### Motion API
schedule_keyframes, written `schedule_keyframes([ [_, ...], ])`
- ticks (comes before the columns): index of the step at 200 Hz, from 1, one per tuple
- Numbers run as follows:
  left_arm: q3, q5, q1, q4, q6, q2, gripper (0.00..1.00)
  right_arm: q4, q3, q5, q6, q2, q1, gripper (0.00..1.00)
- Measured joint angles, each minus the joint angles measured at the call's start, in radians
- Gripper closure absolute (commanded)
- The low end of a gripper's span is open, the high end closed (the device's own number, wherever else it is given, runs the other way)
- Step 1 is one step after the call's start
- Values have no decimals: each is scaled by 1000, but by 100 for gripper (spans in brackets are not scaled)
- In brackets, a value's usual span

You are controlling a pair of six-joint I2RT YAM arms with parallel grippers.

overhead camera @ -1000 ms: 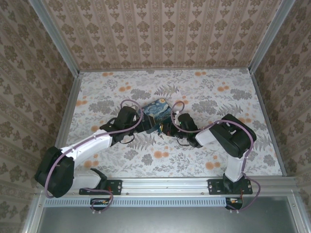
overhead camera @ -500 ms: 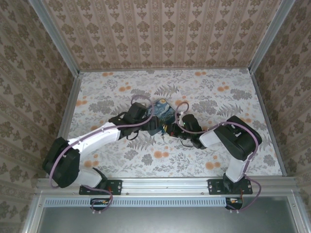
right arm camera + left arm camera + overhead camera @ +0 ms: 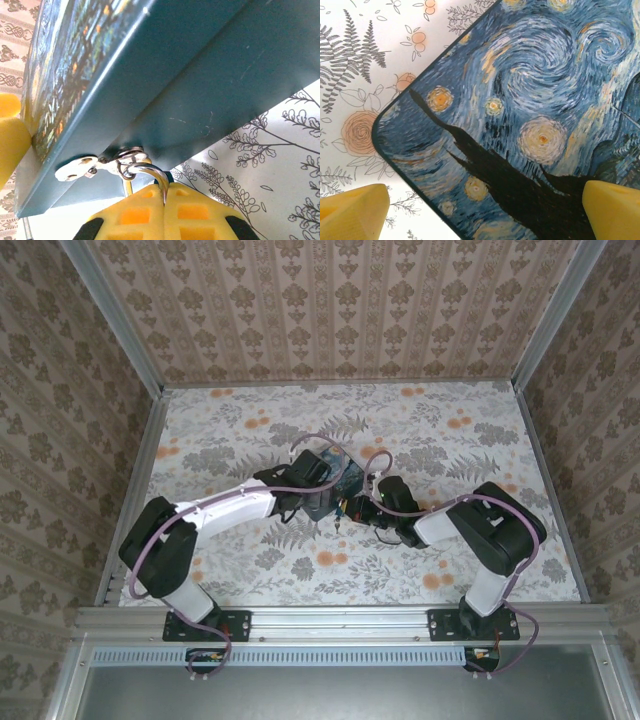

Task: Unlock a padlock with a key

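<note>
Since a second ago the left arm has stretched forward, so the left gripper (image 3: 482, 207) now hangs over the lid with its jaws spread wide, gripping nothing. The right gripper (image 3: 164, 192) is clenched on the padlock (image 3: 150, 171), whose silver shackle (the lock body is hidden behind the yellow pads) hooks through the ring of the hasp (image 3: 80, 167) on the front wall of the starry-night box (image 3: 200, 75), which sits on the floral table (image 3: 350, 30).
</note>
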Motion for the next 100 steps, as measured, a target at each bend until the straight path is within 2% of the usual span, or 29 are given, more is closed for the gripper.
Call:
schedule_keyframes([
  [100,11,-45,-13,23,0,30,0,0,0,-16,39,0,-15,100],
])
